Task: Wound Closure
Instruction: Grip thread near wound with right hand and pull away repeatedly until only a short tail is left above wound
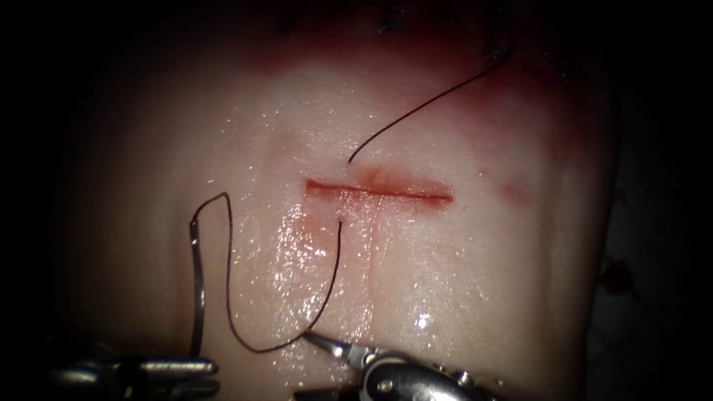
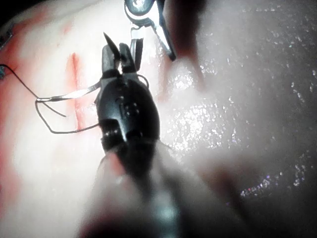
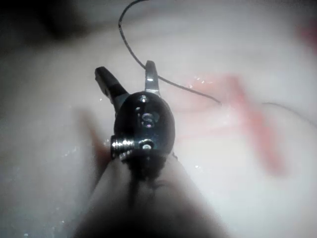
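Needle (image 1: 197, 289) is left of cut (image 1: 379, 191), held by left end effector (image 1: 167, 367). Thread (image 1: 327, 297) loops through cut. Right end effector (image 3: 126, 82) open, empty.

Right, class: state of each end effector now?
Left end effector: closed on end of curved silver needle, outside pale tissue.
Right end effector: open, holding nothing.

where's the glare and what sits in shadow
Endoscope view: glare on the wet tissue below the cut; left claw, holding the needle near its point outside the tissue, sits in the dark rim. Right wrist view: the open, empty right claw glints.
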{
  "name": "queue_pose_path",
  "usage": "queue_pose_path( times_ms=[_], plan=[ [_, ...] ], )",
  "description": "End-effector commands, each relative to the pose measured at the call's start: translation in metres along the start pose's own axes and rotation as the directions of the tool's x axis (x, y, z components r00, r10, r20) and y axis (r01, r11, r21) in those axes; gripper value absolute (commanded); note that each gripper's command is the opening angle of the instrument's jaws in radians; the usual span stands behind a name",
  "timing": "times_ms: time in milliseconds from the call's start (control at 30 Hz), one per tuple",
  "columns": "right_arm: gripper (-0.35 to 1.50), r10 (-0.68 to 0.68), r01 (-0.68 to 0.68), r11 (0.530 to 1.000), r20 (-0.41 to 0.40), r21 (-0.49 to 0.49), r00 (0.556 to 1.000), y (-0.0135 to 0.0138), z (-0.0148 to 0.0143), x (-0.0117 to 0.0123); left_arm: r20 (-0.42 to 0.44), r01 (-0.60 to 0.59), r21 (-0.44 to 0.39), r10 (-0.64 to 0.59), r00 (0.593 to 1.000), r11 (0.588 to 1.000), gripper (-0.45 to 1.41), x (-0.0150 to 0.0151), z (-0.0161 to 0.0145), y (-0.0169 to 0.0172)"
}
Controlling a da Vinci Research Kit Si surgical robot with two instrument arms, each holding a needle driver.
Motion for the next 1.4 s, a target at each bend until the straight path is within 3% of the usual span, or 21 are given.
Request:
queue_pose_path(
  times_ms=[33, 133, 300, 667, 967, 1033, 1167, 1200, 1400],
  plan=[
    [1.31, -0.039, 0.038, 0.999, -0.005, -0.028, 0.999, 0.0026, -0.0001, -0.0002, 0.012, 0.007, 0.024, -0.007, 1.000, 1.000, -0.35, -0.0007, 0.0002, -0.0008],
    [1.31, -0.086, 0.086, 0.993, 0.002, -0.079, 0.996, 0.0054, -0.0010, -0.0001, 0.035, 0.021, 0.075, -0.023, 0.999, 0.997, -0.35, -0.0017, -0.0008, -0.0026],
    [1.28, -0.148, 0.151, 0.983, 0.038, -0.107, 0.988, 0.0073, -0.0007, -0.0008, 0.054, 0.027, 0.102, -0.032, 0.998, 0.994, -0.35, -0.0022, -0.0007, -0.0037],
    [1.16, -0.231, 0.242, 0.968, 0.141, -0.062, 0.963, 0.0096, 0.0023, -0.0060, 0.044, 0.025, 0.106, -0.030, 0.999, 0.994, -0.35, -0.0029, 0.0014, -0.0038],
    [1.06, -0.249, 0.257, 0.966, 0.159, -0.031, 0.955, 0.0101, 0.0034, -0.0082, 0.039, 0.030, 0.103, -0.035, 0.999, 0.994, -0.35, -0.0027, 0.0011, -0.0038],
    [0.84, -0.251, 0.258, 0.966, 0.151, -0.027, 0.956, 0.0100, 0.0036, -0.0084, 0.037, 0.030, 0.102, -0.034, 0.999, 0.994, -0.35, -0.0027, 0.0010, -0.0038],
    [-0.18, -0.253, 0.257, 0.966, 0.142, -0.014, 0.957, 0.0098, 0.0039, -0.0083, 0.038, 0.036, 0.103, -0.040, 0.998, 0.994, -0.35, -0.0026, 0.0010, -0.0037],
    [-0.31, -0.252, 0.257, 0.966, 0.144, -0.012, 0.957, 0.0098, 0.0039, -0.0083, 0.038, 0.036, 0.103, -0.040, 0.998, 0.994, -0.35, -0.0025, 0.0010, -0.0037],
    [-0.35, -0.255, 0.256, 0.967, 0.168, 0.017, 0.952, 0.0103, 0.0041, -0.0088, 0.032, 0.036, 0.100, -0.039, 0.999, 0.994, -0.35, -0.0024, 0.0009, -0.0036]
  ],
)
